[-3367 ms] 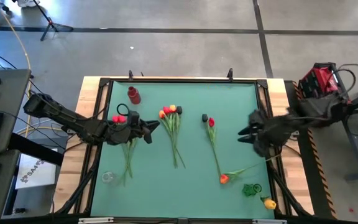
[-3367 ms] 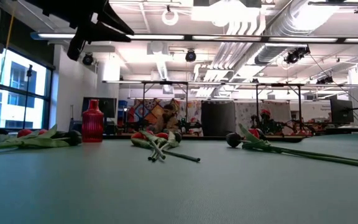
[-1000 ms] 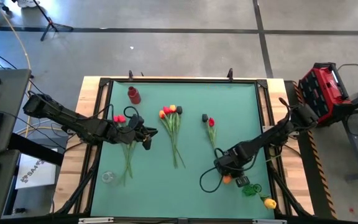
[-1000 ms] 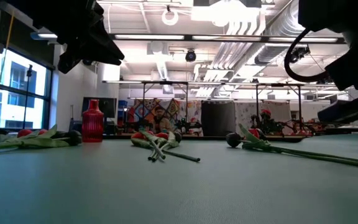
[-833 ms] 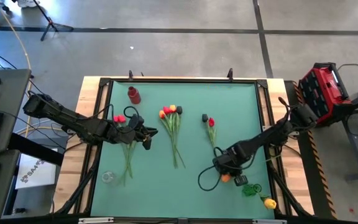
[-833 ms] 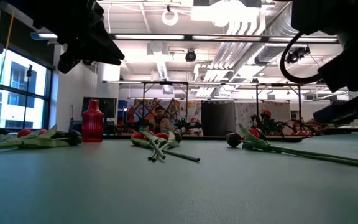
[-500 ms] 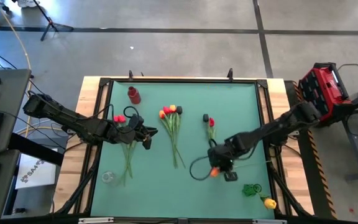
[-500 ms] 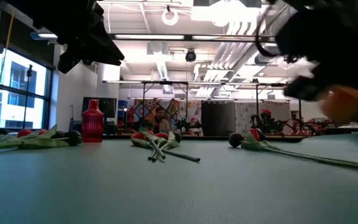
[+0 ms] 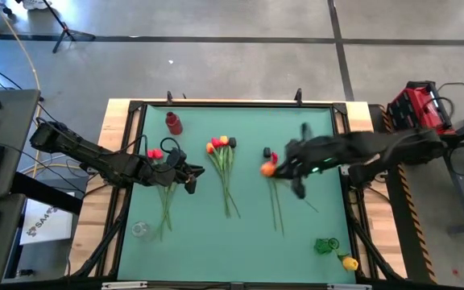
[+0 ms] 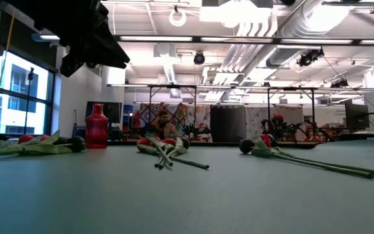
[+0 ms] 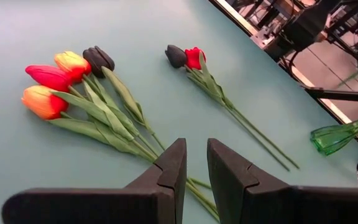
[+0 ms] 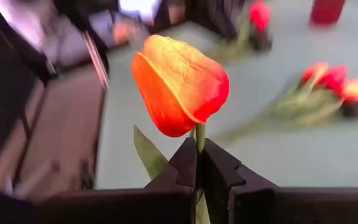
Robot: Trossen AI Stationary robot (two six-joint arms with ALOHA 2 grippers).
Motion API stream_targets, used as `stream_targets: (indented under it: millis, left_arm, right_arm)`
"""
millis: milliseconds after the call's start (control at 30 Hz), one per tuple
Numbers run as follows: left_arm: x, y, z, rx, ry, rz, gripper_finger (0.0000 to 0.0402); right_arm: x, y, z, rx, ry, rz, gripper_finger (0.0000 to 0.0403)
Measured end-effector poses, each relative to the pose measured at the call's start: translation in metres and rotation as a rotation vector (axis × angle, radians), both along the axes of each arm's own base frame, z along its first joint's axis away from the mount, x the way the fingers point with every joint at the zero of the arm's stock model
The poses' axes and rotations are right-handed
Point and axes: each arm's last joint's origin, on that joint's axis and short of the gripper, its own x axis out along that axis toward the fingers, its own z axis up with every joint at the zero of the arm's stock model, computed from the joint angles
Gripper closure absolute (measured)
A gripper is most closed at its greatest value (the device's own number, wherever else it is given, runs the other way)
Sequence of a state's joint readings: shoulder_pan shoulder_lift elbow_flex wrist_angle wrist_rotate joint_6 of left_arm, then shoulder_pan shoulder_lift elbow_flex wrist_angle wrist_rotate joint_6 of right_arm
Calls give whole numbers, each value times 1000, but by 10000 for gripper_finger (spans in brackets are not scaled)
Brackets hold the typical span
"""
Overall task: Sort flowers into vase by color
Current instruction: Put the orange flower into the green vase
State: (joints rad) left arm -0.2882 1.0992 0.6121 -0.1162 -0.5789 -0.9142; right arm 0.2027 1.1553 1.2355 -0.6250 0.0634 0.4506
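Note:
My right gripper (image 9: 279, 169) hangs above the table's right half, shut on an orange tulip (image 9: 267, 169) whose head (image 12: 179, 84) stands just past the fingertips. A black and a red tulip (image 9: 270, 155) lie on the mat beneath it. A mixed bunch (image 9: 221, 146) lies mid-table, and another bunch (image 9: 156, 153) lies at the left. My left gripper (image 9: 190, 174) hovers between those two bunches. Its fingers (image 11: 179, 168) are slightly open with nothing between them. My right gripper pinches the orange tulip's thin green stem (image 12: 199, 134) between its two fingers, right under the head. The fingers reach about level toward the table's left. The tulip is lifted clear of the mat, with a leaf (image 12: 146, 152) beside the fingers; the lower stem is hidden behind them.
A red vase (image 9: 173, 122) stands at the far left of the mat. A clear vase (image 9: 139, 230) lies near the left front. A green vase (image 9: 325, 246) and a yellow object (image 9: 349, 263) lie at the right front corner. The mat's near middle is bare.
My right gripper has taken the orange tulip off the mat near the right front. It has risen with it and swung toward the far edge, above the black and red pair. The tulip is now clear of the table.

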Motion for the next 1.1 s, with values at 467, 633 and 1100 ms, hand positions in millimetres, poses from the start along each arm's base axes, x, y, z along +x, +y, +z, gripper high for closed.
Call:
stream_targets:
  millis: [467,633,1100]
  left_arm:
    - [0,0,0,-48,-19,26,351]
    - [-1,-4,0,-83,-39,41,351]
    - [3,-23,-6,-141,-110,101,351]
  right_arm:
    - [-132,-17,98,34,-431,-80,403]
    - [-141,-11,94,46,-401,9,403]
    - [-132,45,94,-126,-456,238,403]
